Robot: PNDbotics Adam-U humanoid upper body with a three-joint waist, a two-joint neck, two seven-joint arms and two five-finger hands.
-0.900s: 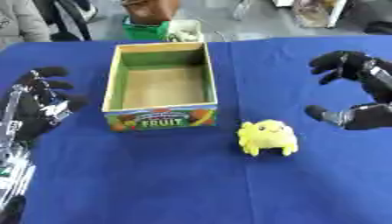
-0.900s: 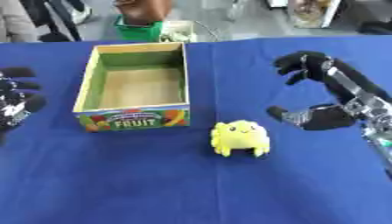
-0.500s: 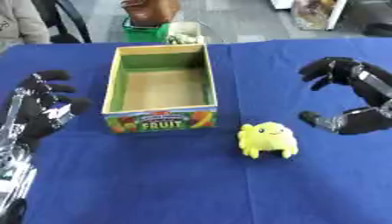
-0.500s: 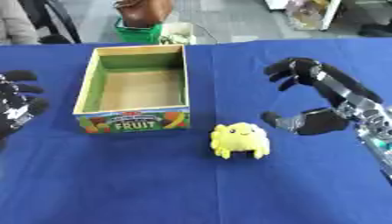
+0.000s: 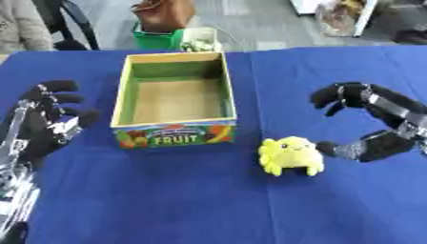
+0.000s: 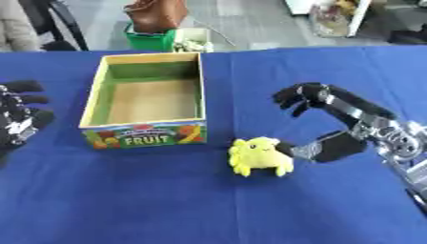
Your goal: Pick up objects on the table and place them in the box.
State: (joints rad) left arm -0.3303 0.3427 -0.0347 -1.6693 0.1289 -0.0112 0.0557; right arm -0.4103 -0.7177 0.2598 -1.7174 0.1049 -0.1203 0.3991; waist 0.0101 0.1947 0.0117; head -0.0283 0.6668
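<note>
Two hands flank the work. At nine o'clock the left hand (image 5: 46, 121) rests idle at the edge of the blue table (image 5: 167, 200), its fingers straight and slightly spread, holding nothing. Just right of it, toward eleven o'clock, stands the box (image 5: 173, 101), printed with the word FRUIT, open-topped and empty inside. At about four o'clock from the box, just beside its front corner, sits the yellow plush toy (image 5: 290, 155) on the cloth. At three o'clock the right hand (image 6: 338, 124) gapes wide, fingers arched above and thumb low, the thumb tip close beside the toy's flank. The likely risk: the thumb nudges the soft toy away before the fingers arrive, so they shut on nothing
</note>
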